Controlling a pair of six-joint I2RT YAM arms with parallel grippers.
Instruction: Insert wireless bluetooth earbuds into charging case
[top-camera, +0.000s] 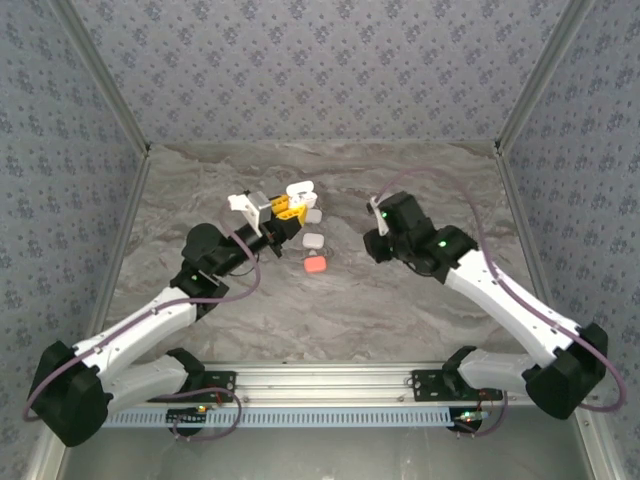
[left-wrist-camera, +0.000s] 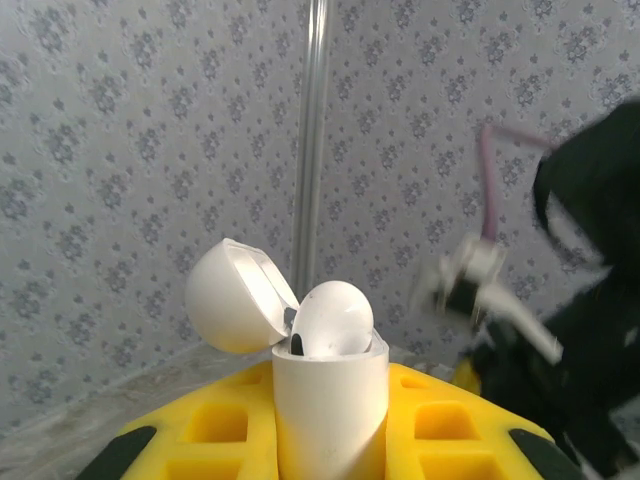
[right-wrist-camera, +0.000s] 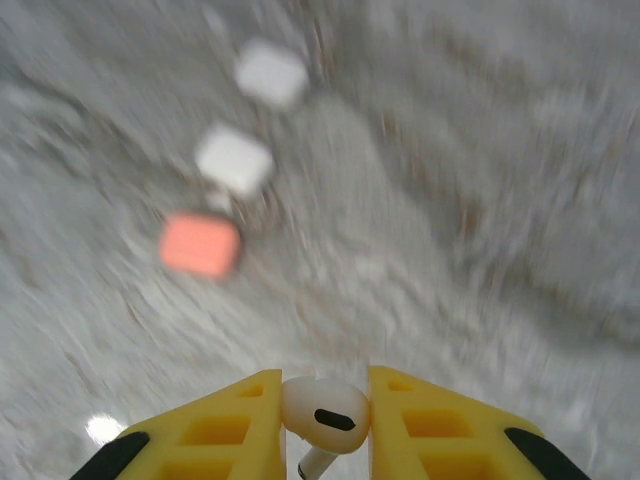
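My left gripper (top-camera: 284, 212) is shut on a white charging case (left-wrist-camera: 328, 410), held upright above the table with its lid (left-wrist-camera: 235, 296) swung open to the left. One white earbud (left-wrist-camera: 333, 318) sits in the case's mouth, its rounded head sticking out. In the top view the case (top-camera: 301, 190) shows at the tips of the yellow fingers (top-camera: 283, 207). My right gripper (right-wrist-camera: 325, 405) is shut on another white earbud (right-wrist-camera: 324, 414), stem pointing down, held above the marbled table. The right gripper (top-camera: 376, 212) hangs to the right of the case, apart from it.
Three closed cases lie on the table (top-camera: 400, 300) below my left gripper: two white ones (top-camera: 313, 215) (top-camera: 314, 240) and an orange one (top-camera: 315, 264). They appear blurred as white (right-wrist-camera: 270, 75), white (right-wrist-camera: 233, 160) and orange (right-wrist-camera: 200, 245). Patterned walls (top-camera: 320, 70) enclose the table.
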